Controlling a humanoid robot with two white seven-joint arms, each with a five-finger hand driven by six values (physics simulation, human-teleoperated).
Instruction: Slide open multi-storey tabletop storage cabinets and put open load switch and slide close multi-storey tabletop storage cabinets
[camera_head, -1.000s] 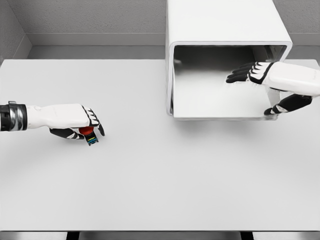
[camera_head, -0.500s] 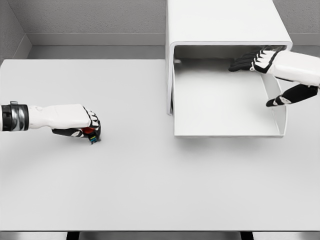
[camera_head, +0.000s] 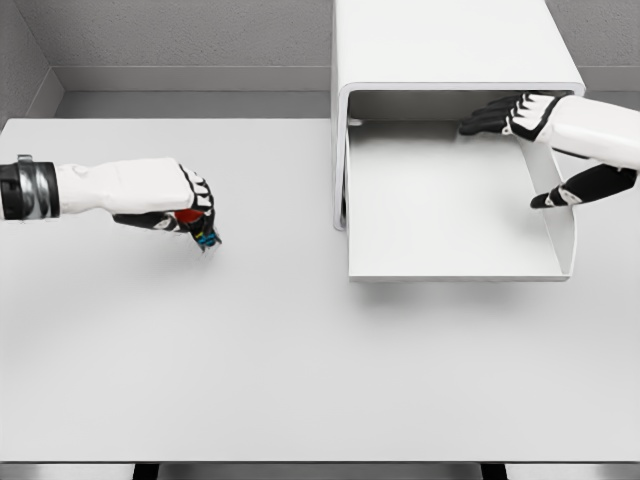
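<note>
Two white robot arms work over a white counter (camera_head: 300, 380). Left hand (camera_head: 185, 205), fingers curled, grips a small load switch (camera_head: 203, 232) w/ a red top & blue-green body, held under the fingertips, above the counter surface. Well to that hand's right stands the white storage cabinet (camera_head: 440, 45), its drawer (camera_head: 450, 265) slid out toward the camera. Right hand (camera_head: 520, 115) rests at the drawer's rear right corner, fingers extended inside, thumb (camera_head: 575, 192) reaching over the right wall.
</note>
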